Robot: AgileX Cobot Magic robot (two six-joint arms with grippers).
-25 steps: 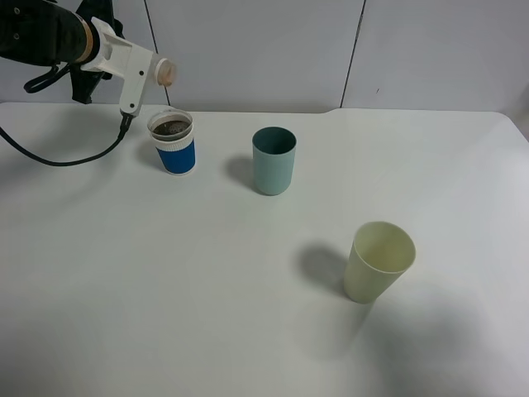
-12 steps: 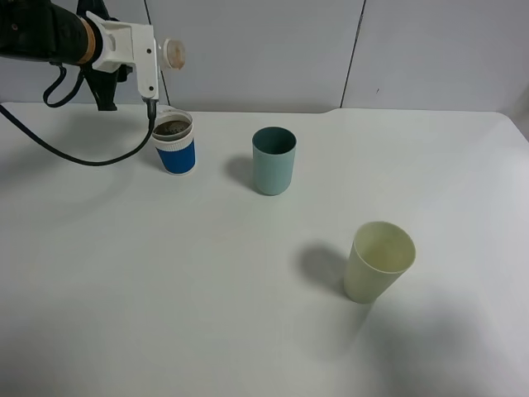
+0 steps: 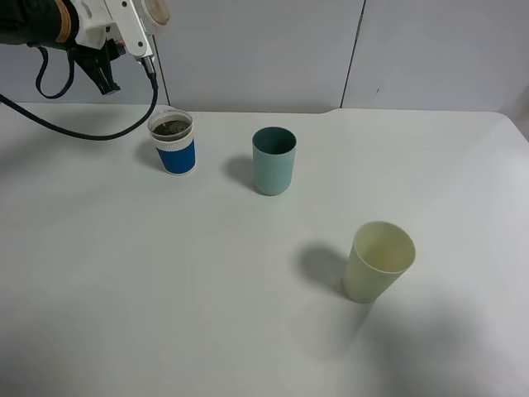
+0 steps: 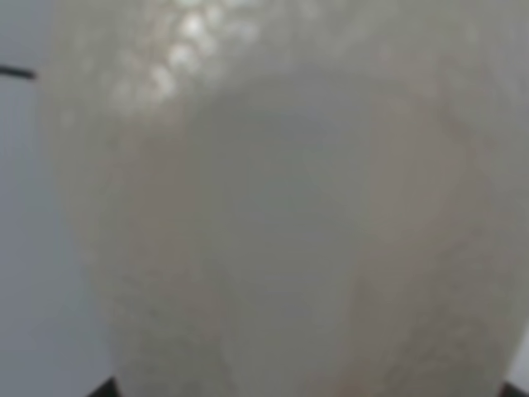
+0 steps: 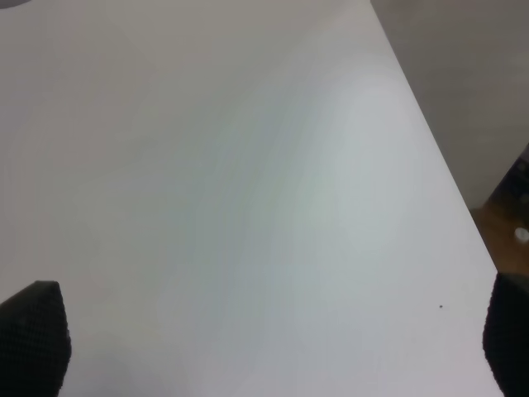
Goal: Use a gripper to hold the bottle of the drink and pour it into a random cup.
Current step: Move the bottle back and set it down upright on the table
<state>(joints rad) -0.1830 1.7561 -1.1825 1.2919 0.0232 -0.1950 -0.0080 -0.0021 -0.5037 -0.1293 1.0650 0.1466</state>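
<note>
The right gripper shows only in its own wrist view. Its two black fingertips sit at the lower corners of that frame, far apart, so it is open and holds nothing. Bare white table lies under it.

In the high view, the nearest thing is a pale yellow-green tumbler, upright at the lower right of centre on the table, with its shadow to its left. Farther back, near the middle of the frame, stands a teal tumbler, also upright and well apart from the first.

Left of it, and a little farther back, is the cup, with a blue body and a white band. It stands upright and brown drink shows inside its rim.

At the upper left corner the left gripper hangs high over the table, closed on the bottle. The bottle's beige neck pokes out to the right, above the cup in the frame and clear of it. In the left wrist view the bottle fills the frame as a pale blur. A black cable loops down from the arm. Grey wall panels close the back.
</note>
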